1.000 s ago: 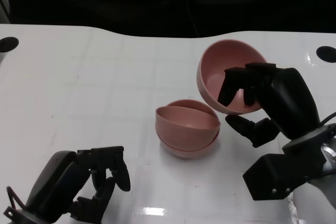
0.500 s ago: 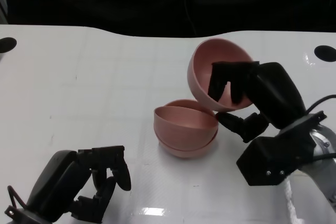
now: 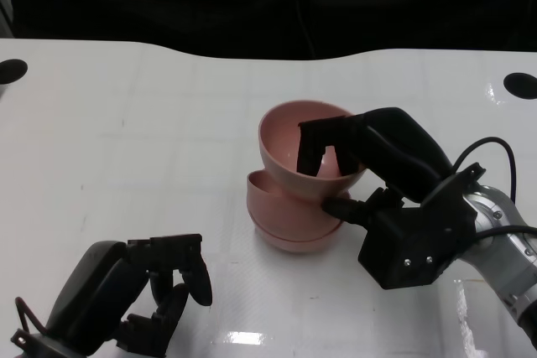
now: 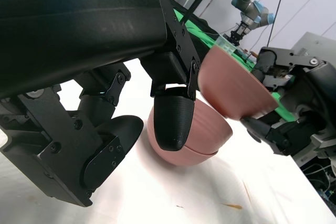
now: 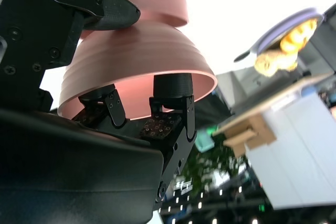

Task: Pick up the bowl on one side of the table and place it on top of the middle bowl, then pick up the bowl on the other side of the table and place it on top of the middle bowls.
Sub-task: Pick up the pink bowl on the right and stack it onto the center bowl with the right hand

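My right hand (image 3: 361, 161) grips a pink bowl (image 3: 304, 150) by its rim, fingers inside and thumb under the outer wall. The bowl sits tilted on the stack of two pink bowls (image 3: 289, 220) in the middle of the table. The left wrist view shows the held bowl (image 4: 236, 90) tilted over the stack (image 4: 210, 140), touching it on one side. In the right wrist view the held bowl (image 5: 136, 66) fills the middle with my fingers (image 5: 170, 103) inside its rim. My left hand (image 3: 164, 291) rests low at the near left, fingers curled in, holding nothing.
The white table (image 3: 126, 140) has a curved far edge against a dark background. Black round holes lie at its far left corner (image 3: 13, 70) and far right corner (image 3: 520, 84). A black cable (image 3: 491, 153) loops over my right forearm.
My right hand has carried the pink bowl down and to the left, from above the table's right side onto the middle stack, and turned it more upright. The left hand has stayed put.
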